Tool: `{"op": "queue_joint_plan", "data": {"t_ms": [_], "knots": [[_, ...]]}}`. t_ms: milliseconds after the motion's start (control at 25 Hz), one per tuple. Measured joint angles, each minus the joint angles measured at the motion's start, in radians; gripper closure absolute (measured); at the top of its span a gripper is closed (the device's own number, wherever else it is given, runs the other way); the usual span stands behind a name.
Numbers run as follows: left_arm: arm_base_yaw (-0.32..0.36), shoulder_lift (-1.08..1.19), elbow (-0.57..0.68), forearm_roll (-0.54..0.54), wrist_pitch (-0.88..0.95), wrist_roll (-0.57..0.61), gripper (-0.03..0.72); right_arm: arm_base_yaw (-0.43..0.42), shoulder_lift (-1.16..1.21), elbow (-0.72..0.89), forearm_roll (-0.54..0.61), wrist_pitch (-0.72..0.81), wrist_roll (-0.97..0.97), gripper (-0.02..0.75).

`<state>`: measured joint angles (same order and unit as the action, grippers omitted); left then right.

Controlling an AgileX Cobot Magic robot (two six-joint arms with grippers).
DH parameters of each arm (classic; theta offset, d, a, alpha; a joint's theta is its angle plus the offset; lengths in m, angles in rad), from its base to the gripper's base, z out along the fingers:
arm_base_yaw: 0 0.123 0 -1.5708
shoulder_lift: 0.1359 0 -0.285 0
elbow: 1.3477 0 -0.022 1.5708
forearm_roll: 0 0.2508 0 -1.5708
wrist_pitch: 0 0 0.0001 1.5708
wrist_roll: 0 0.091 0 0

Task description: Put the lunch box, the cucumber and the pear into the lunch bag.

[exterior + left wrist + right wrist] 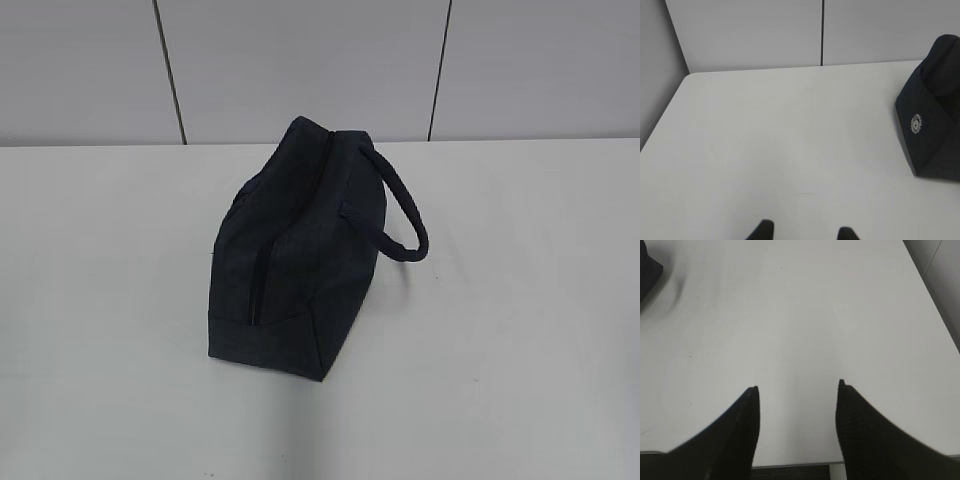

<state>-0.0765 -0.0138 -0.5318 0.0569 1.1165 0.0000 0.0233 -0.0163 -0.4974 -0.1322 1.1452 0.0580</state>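
The dark navy lunch bag [290, 250] stands on the white table [100, 300], zipper closed along its side and top, loop handle [400, 215] hanging to the right. It shows at the right edge of the left wrist view [935, 110] and as a dark corner in the right wrist view [647, 275]. The lunch box, cucumber and pear are out of view. My left gripper [805, 231] is open and empty over bare table, left of the bag. My right gripper [797, 387] is open and empty near the table's front edge. Neither gripper shows in the exterior view.
Grey wall panels [300, 60] stand behind the table's back edge. The table's left edge [660, 130] and right edge [935, 300] show in the wrist views. The front edge [790, 464] lies just under my right gripper.
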Motion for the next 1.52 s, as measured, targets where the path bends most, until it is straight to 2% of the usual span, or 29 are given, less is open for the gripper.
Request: {"op": "queue_joint_plan", "data": {"t_ms": [1520], "knots": [[0.000,0.000,0.000,0.000,0.000,0.000,0.447,0.000,0.000,0.000,0.000,0.000,0.000,0.347]]}}
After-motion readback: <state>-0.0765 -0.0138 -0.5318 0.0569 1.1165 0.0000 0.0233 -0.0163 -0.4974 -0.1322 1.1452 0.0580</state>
